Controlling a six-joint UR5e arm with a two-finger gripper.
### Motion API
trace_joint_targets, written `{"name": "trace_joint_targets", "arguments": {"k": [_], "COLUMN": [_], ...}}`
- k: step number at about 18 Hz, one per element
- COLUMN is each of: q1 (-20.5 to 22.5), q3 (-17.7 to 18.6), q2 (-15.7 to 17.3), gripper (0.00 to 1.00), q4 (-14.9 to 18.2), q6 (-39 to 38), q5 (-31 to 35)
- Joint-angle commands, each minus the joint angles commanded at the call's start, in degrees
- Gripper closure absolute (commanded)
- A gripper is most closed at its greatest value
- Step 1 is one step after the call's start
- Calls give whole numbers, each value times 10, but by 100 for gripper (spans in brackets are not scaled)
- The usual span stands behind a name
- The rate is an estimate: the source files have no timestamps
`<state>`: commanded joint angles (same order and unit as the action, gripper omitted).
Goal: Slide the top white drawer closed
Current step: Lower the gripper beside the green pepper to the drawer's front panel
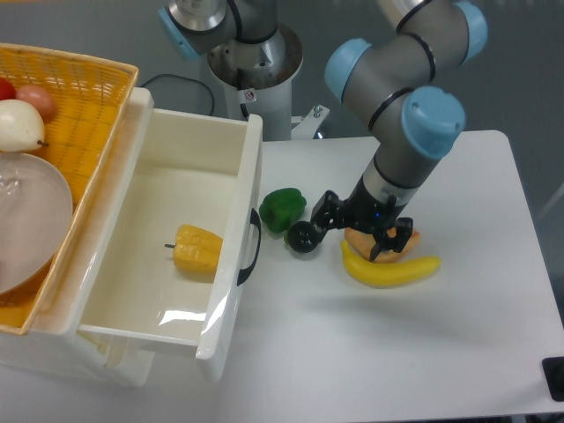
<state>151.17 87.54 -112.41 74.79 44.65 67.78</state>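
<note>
The fingers (385,248) are being held slightly parted, with nothing clearly gripped between them, low over an orange item (407,239) and a banana (392,271). The gripper (381,240) is being carried on a wrist angled down from the far right. The top white drawer (231,264) is lying pulled open at the left, a yellow pepper (197,249) inside. Its glossy plastic is judged stiff, light and slippery; a push on the front panel beside the black handle (250,245) is advised.
</note>
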Motion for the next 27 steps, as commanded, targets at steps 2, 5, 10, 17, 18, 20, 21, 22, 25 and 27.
{"name": "trace_joint_targets", "arguments": {"k": [2, 5, 10, 17, 18, 20, 21, 22, 25, 27], "q1": [-1, -3, -3, -12, -17, -21, -24, -28, -31, -31], "q3": [-1, -1, -1, 0, -1, 0, 0, 0, 2, 2], "q2": [-3, -7, -10, -10, -10, -10, -10, -10, -10, -10], "gripper": [0, 0, 0, 0, 0, 0, 0, 0, 0, 0], "q4": [2, 4, 5, 14, 14, 14, 14, 14, 14, 14], "q6": [0, 1, -1, -1, -1, -1, -1, -1, -1, -1], "q5": [-10, -19, -36, -36, -36, -37, -37, -37, -38, -43]}}
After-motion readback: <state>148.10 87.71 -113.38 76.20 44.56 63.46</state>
